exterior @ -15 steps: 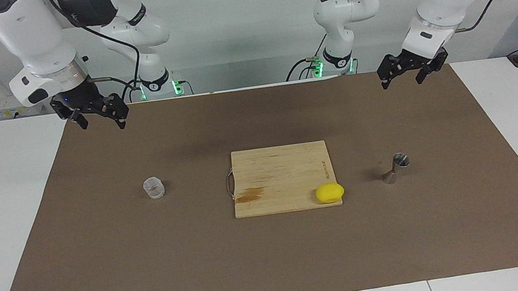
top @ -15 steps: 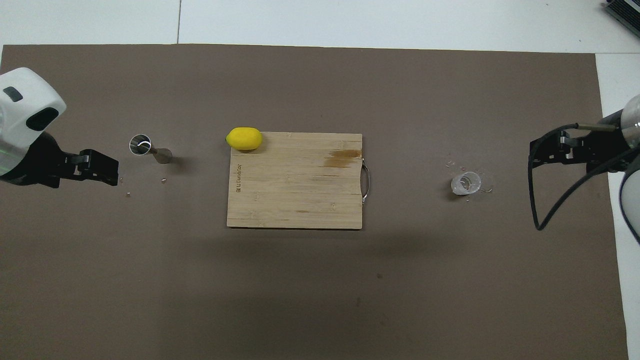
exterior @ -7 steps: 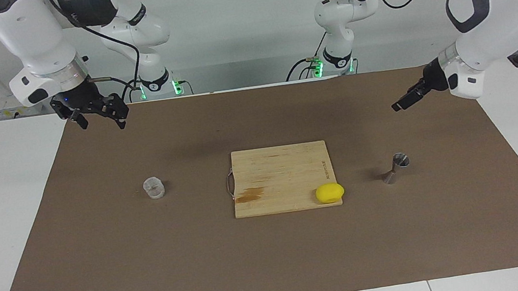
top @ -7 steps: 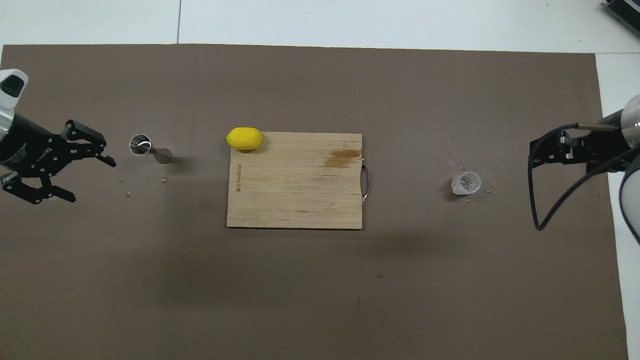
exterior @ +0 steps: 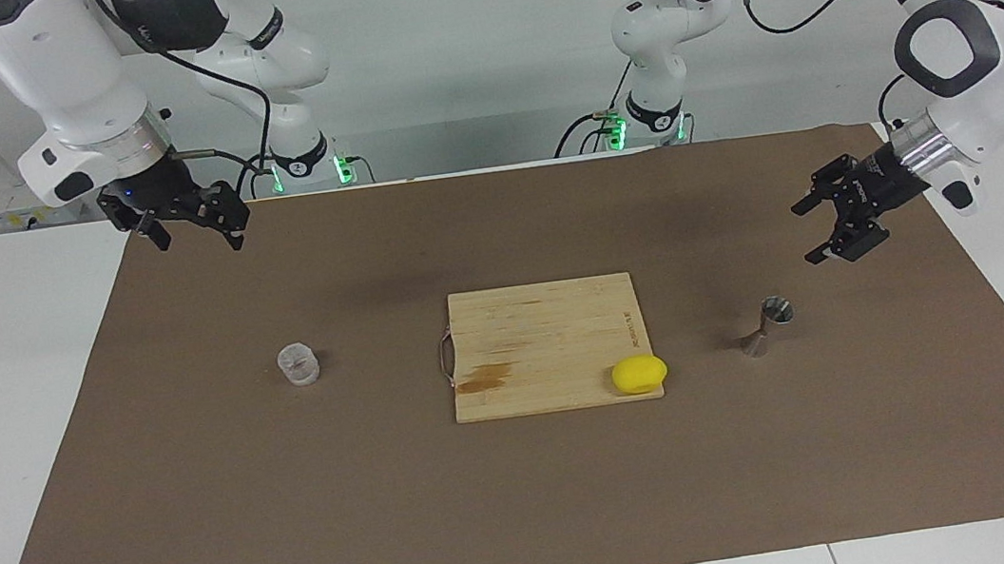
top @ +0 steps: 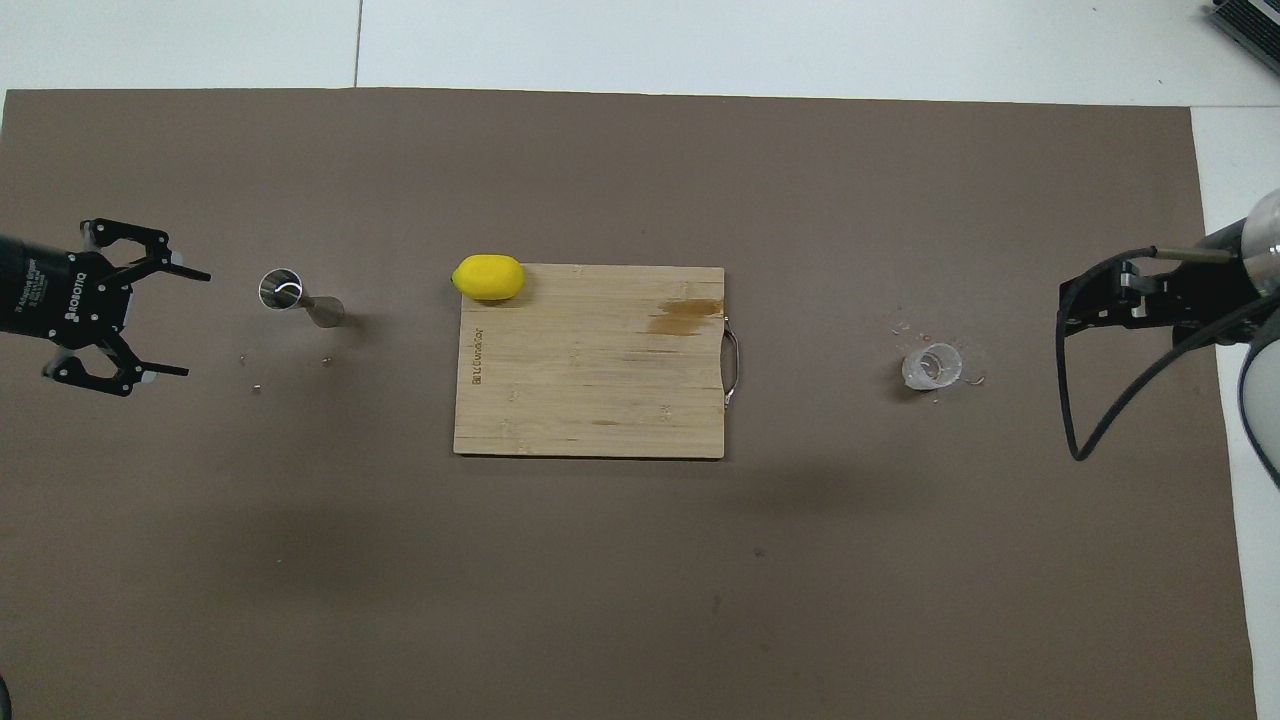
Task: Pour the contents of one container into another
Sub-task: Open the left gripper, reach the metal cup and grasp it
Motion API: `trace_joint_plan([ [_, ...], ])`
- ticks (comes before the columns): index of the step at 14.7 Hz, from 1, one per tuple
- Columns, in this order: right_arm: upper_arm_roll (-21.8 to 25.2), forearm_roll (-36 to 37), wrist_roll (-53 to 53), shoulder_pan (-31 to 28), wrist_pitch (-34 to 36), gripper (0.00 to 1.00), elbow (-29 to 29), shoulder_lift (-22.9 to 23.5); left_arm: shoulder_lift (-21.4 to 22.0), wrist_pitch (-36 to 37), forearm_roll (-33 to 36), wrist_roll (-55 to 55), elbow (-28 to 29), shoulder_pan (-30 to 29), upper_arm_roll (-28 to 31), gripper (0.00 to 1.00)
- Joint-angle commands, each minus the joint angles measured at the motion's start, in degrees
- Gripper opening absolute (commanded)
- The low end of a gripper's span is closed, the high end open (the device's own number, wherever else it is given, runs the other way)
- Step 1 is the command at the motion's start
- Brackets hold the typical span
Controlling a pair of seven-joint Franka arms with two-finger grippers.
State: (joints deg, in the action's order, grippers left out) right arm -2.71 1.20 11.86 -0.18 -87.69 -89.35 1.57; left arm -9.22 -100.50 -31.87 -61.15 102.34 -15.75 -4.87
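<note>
Jigger (exterior: 768, 324) upright — axis vertical — ungripped.

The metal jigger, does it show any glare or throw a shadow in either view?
Overhead view: the jigger has a bright curved glint inside its upper cone, with a soft shadow beside its base, toward the cutting board. Facing view: the jigger shows little glare, only a faint shadow on the brown mat.
</note>
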Motion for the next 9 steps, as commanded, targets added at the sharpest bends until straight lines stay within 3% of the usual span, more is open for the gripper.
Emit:
trace_joint_plan([
  [1,-0.4,-0.1,-1.0,-0.7,-0.1,1.00,-0.5,-0.3,5.2,-8.5,-9.1,-6.0,10.7,-1.7,-0.5,1.00],
  [5,-0.4,-0.1,-1.0,-0.7,-0.1,1.00,-0.5,-0.3,6.0,-17.5,-22.3,-8.5,19.4,-2.9,-0.5,1.00],
  [9,-0.4,-0.1,-1.1,-0.6,0.4,1.00,-0.5,-0.3,5.2,-19.8,-29.7,-8.4,21.2,-3.6,-0.5,1.00],
])
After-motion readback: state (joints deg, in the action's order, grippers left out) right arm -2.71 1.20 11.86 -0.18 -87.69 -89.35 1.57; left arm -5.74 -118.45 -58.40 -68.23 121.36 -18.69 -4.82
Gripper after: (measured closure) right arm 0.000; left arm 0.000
